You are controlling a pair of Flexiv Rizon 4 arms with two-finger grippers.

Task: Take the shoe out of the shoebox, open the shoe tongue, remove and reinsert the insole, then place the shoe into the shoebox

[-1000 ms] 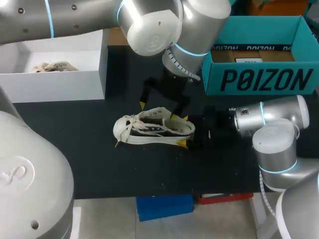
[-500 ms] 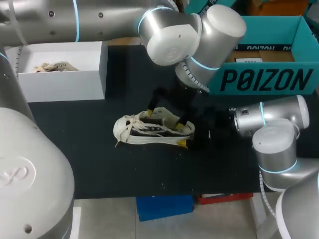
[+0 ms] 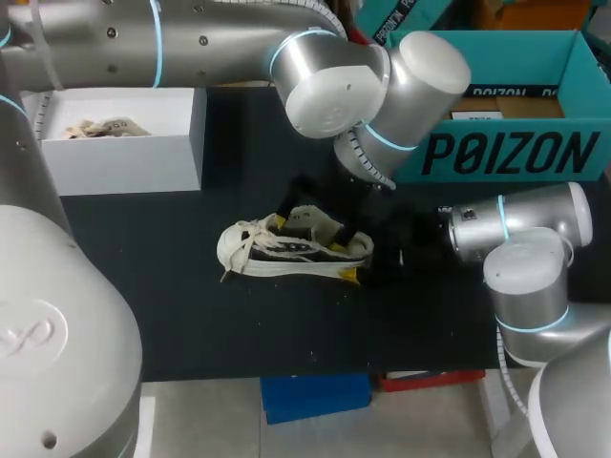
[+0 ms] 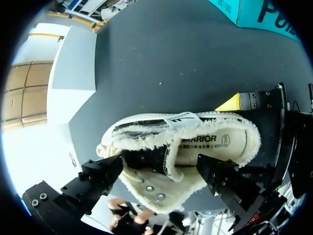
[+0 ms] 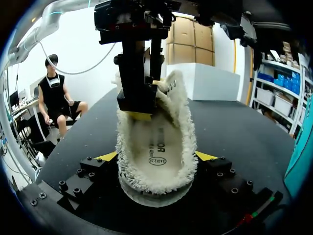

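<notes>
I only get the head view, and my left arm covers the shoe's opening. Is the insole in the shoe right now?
Observer: Yes. The left wrist view shows the insole lying inside the shoe.
Operator: Is the heel held?
Observer: In the right wrist view the right gripper has its yellow tips pressed on the heel from both sides.
Operator: And the left gripper?
Observer: One finger has its yellow tip down at the fleecy lining beside the opening. I cannot tell whether it touches the insole.
</notes>
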